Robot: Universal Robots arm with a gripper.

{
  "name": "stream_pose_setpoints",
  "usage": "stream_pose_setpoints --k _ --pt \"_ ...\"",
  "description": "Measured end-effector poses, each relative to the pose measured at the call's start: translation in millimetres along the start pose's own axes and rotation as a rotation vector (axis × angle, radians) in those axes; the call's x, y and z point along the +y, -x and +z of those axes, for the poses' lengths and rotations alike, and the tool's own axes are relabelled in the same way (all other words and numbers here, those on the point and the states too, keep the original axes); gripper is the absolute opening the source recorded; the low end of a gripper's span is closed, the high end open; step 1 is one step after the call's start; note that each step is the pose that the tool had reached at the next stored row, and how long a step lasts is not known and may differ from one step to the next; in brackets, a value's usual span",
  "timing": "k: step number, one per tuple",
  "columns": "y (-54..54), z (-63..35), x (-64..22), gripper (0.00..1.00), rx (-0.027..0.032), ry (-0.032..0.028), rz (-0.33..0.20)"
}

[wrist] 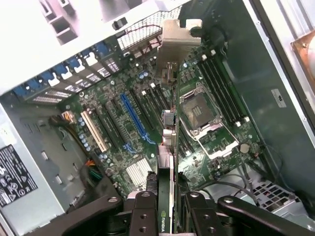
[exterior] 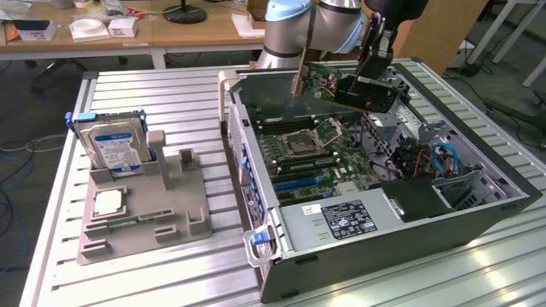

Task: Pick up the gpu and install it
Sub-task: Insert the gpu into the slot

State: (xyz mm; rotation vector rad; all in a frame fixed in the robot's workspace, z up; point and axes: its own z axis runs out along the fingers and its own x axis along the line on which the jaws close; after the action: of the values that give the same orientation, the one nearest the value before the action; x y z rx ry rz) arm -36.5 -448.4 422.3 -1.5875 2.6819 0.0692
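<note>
- the gripper (exterior: 365, 82) hangs above the open computer case (exterior: 477, 211), its fingers (wrist: 142, 214) pinching the gpu (exterior: 337, 86) from both flat sides, so the card cannot swing.
- the gpu is in the air, clear of the motherboard (exterior: 316, 160), over the far end of the case near the arm's base; it looks tilted in the exterior view.
- in the wrist view the card (wrist: 167, 147) is seen edge-on, running away from the fingers, with its silver end bracket (wrist: 181, 37) at the far end towards the case's perforated rear wall; that seems right for the bracket to meet the rear openings.
- below it lie the blue expansion slot (wrist: 134, 118) and the empty cpu socket (wrist: 202, 113); the card's edge appears to sit between them, not yet over the blue slot, though i cannot judge the offset surely.
- the case lies on its side, open face up, so slots are reached from above.
- beside it, on the exterior view's left, a grey holder (exterior: 140, 217) keeps the hard drive (exterior: 111, 144) upright and a memory stick (exterior: 137, 220) on its long edge.
</note>
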Motion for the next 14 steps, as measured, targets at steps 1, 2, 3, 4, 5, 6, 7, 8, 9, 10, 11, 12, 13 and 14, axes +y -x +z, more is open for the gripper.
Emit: stream_pose_setpoints --k 1,2,3,4,5,6,7,8,9,10,11,12,13,14 --pt "0.0 0.2 0.0 0.26 -0.0004 -0.0007 -0.015" --pt "-0.1 0.5 0.0 0.26 -0.0007 -0.0013 -0.030" --pt "-0.1 0.7 0.1 0.26 -0.0010 -0.0019 -0.047" --pt "-0.1 0.9 0.0 0.26 -0.0012 -0.0025 -0.063" --pt "-0.1 1.2 0.0 0.26 -0.0015 -0.0031 -0.079" --pt "-0.1 1.4 0.0 0.26 -0.0018 -0.0037 -0.094" --pt "-0.2 1.5 0.0 0.26 -0.0021 -0.0043 -0.109" --pt "-0.2 1.7 0.0 0.26 -0.0023 -0.0048 -0.124" --pt "-0.2 1.9 0.0 0.26 -0.0027 -0.0054 -0.139" --pt "-0.2 2.1 0.0 0.26 -0.0028 -0.0059 -0.156" --pt "-0.2 2.3 0.0 0.26 -0.0030 -0.0061 -0.172" --pt "-0.2 2.5 0.0 0.26 -0.0031 -0.0063 -0.188" --pt "-0.2 2.6 0.0 0.26 -0.0033 -0.0066 -0.205" --pt "-0.2 2.8 0.0 0.26 -0.0034 -0.0067 -0.221"
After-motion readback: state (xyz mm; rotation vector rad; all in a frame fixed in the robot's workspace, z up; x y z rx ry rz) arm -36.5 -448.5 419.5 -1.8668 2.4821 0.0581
